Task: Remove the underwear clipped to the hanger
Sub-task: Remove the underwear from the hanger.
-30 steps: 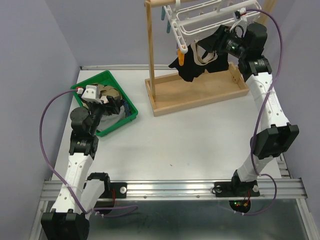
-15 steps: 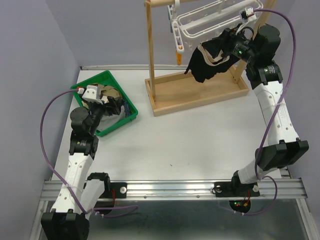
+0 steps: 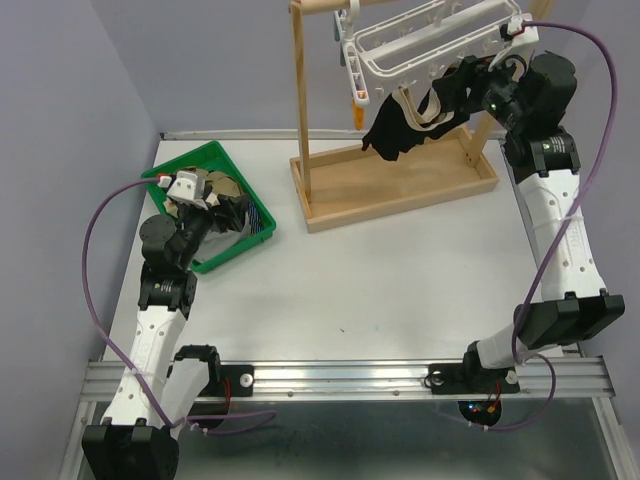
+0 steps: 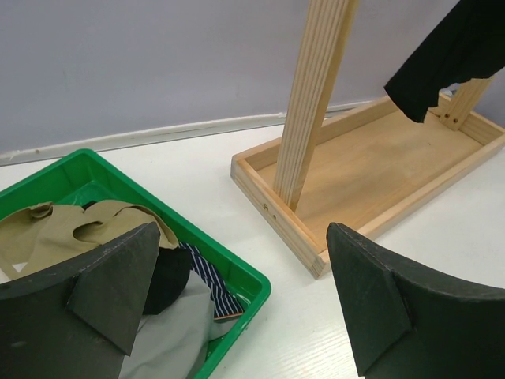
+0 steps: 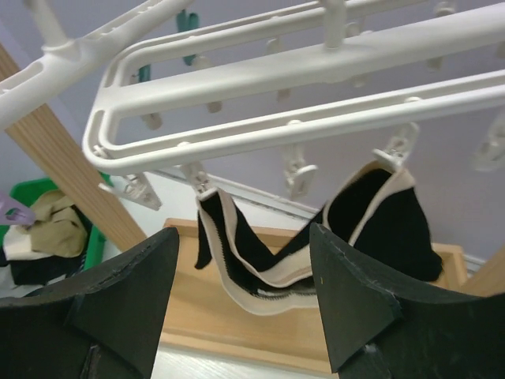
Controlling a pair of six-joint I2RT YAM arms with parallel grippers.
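Observation:
A black underwear (image 3: 398,122) with a cream waistband hangs from two clips of the white hanger (image 3: 420,42) on the wooden stand (image 3: 400,185). In the right wrist view the underwear (image 5: 272,254) sags between a left clip (image 5: 197,178) and a right clip (image 5: 397,148) under the hanger (image 5: 316,73). My right gripper (image 5: 245,316) is open just below and short of it, holding nothing; it also shows in the top view (image 3: 470,88). My left gripper (image 4: 245,308) is open and empty above the green bin (image 4: 241,272), which holds tan (image 4: 71,229), navy striped (image 4: 209,278), black and grey garments.
The stand's wooden post (image 4: 312,103) and tray base (image 4: 379,174) stand right of the bin (image 3: 200,160). An orange clip (image 3: 357,100) hangs at the hanger's left end. Purple walls close in at the left and back.
My right arm has risen and swung to the right and back. The hanger and the black underwear have swung a little on the stand. The left arm has not moved.

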